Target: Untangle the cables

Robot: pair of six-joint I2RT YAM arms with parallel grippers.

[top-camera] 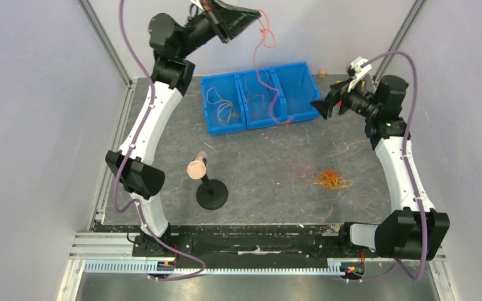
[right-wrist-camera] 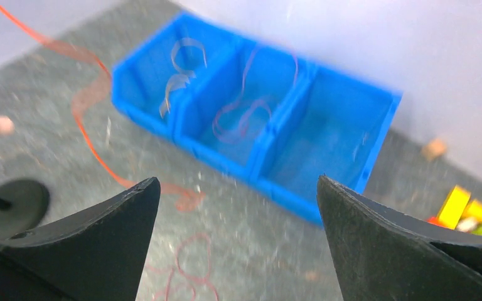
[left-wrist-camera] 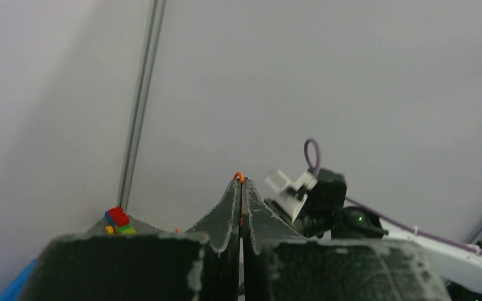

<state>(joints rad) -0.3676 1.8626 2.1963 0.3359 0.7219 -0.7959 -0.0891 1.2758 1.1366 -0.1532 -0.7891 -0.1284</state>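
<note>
Cables: one red-orange cable [top-camera: 267,39] hangs in the upper centre of the top view. Its top end is pinched by the left gripper [left-wrist-camera: 241,185], raised high at the top of frame. The strand trails down across the blue bin tray [top-camera: 251,125], roughly over the divider btw the middle and right compartments. Its tail seems to reach the table just in front of the tray.

In the wrist view the left fingers are pressed together w/ a bit of orange showing at the tips, so they're clamped on that strand. The right gripper [right-wrist-camera: 235,182] sits right of the tray, fingers spread wide, nothing btw them.

Progress, as I judge it:
- **Done:** the left compartment holds a pale orange strand [top-camera: 223,105] and the middle a pinkish strand [top-camera: 258,100]. The right one looks bare, so two are sorted and a third is in hand, prob. headed for the right one.
- **Left:** a yellow-orange tangle [top-camera: 332,180] lies right of centre on the table, w/ a thin red strand [top-camera: 300,168] just to its upper left. Can't tell how many wires are in it. Approx halfway, maybe a bit past.

Further out: a black stand [top-camera: 212,194] left of centre, and toy blocks [right-wrist-camera: 464,210] at the right edge of the right wrist view.
</note>
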